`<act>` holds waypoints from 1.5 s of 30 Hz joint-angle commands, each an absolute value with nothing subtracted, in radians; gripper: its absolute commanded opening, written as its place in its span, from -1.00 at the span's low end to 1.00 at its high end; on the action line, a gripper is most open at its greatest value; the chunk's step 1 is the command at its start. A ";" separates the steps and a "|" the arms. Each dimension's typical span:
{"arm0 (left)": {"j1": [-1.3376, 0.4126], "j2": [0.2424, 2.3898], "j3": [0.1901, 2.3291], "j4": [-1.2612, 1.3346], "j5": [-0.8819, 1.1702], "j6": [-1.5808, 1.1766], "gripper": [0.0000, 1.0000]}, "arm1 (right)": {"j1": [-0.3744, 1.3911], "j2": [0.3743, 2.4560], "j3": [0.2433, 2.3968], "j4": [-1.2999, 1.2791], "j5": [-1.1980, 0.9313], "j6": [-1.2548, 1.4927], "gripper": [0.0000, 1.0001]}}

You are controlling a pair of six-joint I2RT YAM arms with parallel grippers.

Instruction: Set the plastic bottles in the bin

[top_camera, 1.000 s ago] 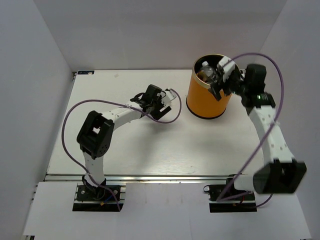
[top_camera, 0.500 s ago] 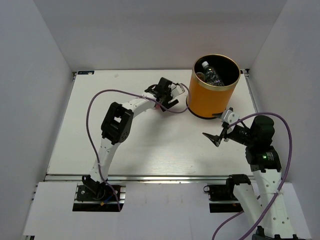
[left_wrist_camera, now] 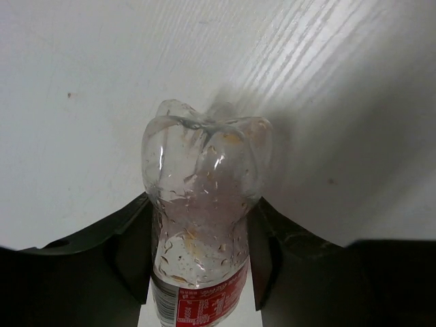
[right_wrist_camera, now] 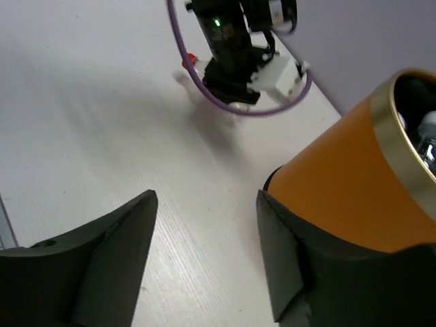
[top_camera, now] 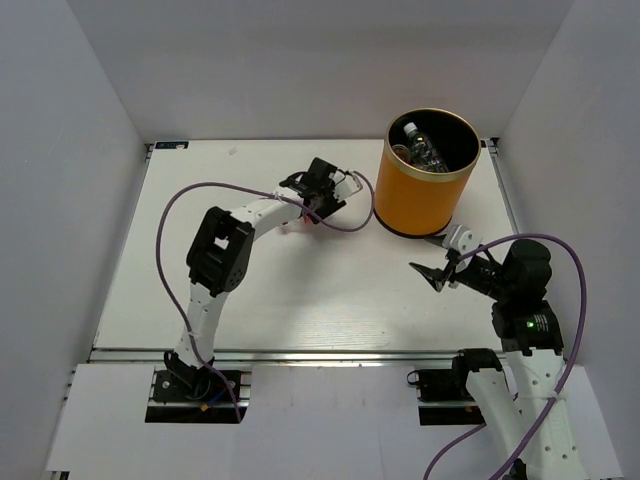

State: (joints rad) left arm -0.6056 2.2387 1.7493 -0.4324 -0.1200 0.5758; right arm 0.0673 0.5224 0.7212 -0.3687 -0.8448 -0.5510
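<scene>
A clear plastic bottle with a red label lies on the table, its base pointing away in the left wrist view. My left gripper is shut on it, both fingers pressed against its sides. In the top view this gripper sits left of the orange, gold-rimmed bin and hides the bottle. Inside the bin lie other bottles. My right gripper hovers just in front of the bin, open and holding nothing. The right wrist view shows the same open gripper with the bin at its right.
White walls close in the table on the left, back and right. The left arm's purple cable loops over the table's left half. The right arm's cable arcs near the right wall. The bin stands at the back right.
My right arm pulled back from over the bin to the table in front of it, and its jaws narrowed. My left gripper shifted toward the bin and shut on the red-labelled bottle.
</scene>
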 commanded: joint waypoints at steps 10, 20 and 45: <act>-0.630 1.574 1.554 0.046 0.178 0.200 -1.00 | 0.064 0.563 0.726 -0.393 -0.601 -0.423 -1.00; -0.630 1.698 1.669 0.460 0.549 -0.142 -0.99 | 0.066 0.564 0.703 -0.451 -0.658 -0.491 -1.00; -0.707 2.327 2.223 0.652 0.477 -0.514 -0.02 | 0.123 0.692 0.666 -0.492 -0.601 -0.680 -0.87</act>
State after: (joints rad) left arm -0.6968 2.3009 2.1921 0.7040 0.5579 -0.4786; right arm 0.1146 0.7006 0.6647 -0.5064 -0.6106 -0.6662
